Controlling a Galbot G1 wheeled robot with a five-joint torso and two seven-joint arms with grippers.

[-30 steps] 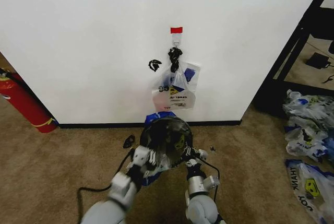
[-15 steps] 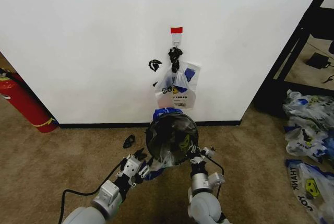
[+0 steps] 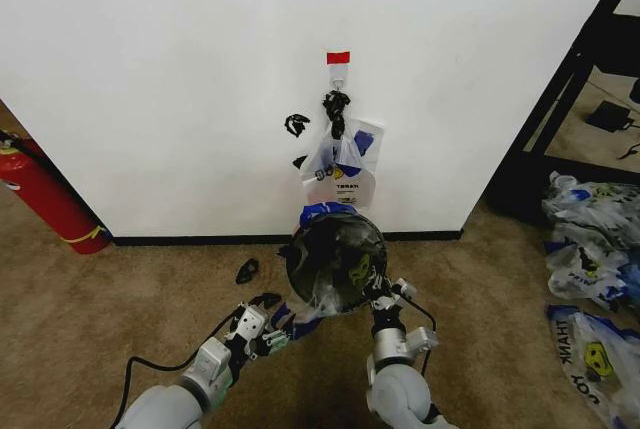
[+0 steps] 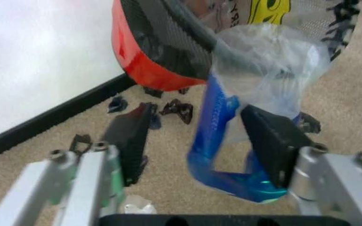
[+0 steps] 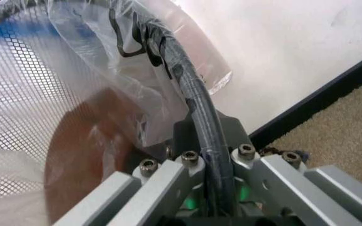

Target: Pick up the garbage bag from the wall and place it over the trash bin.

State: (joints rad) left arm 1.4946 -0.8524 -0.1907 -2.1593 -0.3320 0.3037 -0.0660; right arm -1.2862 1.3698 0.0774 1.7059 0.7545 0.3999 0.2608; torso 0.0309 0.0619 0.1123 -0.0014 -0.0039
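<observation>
Your garbage bag (image 3: 322, 301) is partly over the trash bin (image 3: 335, 261), which sits tipped with its mouth facing you, near the wall (image 3: 150, 79). Its blue handle (image 4: 216, 141) dangles off the rim toward your left, right between the wide-open jaws of the left claw (image 4: 203, 141), running roughly up-down, so that arm's nearer. The right claw (image 5: 200, 162) is clamped on the bin's rim, film pinched under it. Inside the bin there's just loose bag plastic.

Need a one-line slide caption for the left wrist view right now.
Left gripper open around the garbage bag's blue handle, beside the tilted trash bin.
</observation>
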